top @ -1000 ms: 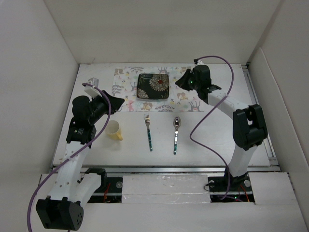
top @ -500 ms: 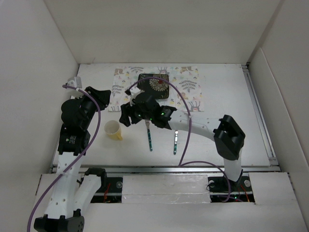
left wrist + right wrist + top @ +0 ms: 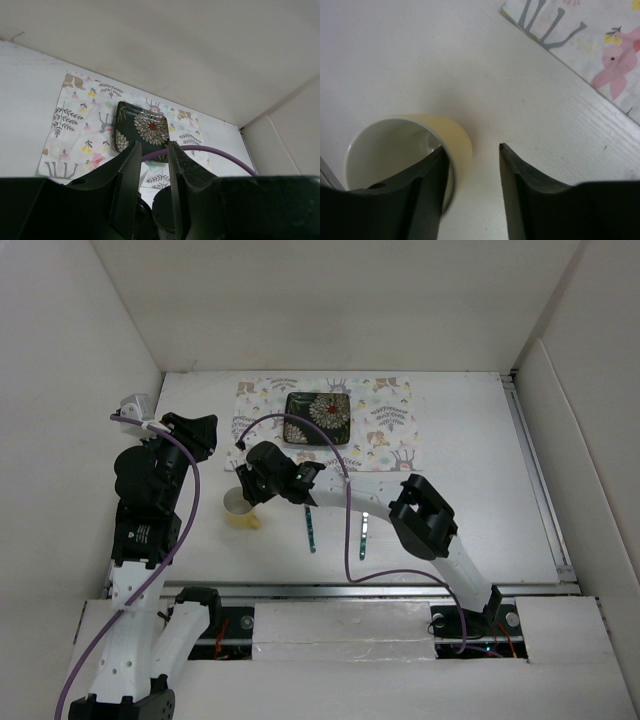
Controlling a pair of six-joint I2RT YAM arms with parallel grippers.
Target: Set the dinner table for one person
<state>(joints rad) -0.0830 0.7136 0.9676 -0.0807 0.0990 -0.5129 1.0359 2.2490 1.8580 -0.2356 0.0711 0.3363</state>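
Your right gripper (image 3: 472, 148) sits low at the yellow cup (image 3: 395, 150) on the white bench (image 3: 480, 460), jaws open, 1 finger at its rim, 1 outside. Your left gripper (image 3: 153, 147) hangs above the bench's left side, jaws slightly parted and empty.

Light: bright, even, overhead
Shadows: soft on white matte desk (image 3: 470, 470)
Blur: dark jaws, wrist views

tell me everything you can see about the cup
The cup is pale yellow outside, cream inside, glossy like ceramic, empty and upright on the table, near a corner of the placemat. The open right gripper straddles its wall, one finger seemingly inside the rim, the other outside; contact is unclear. A handle shows in the top view.
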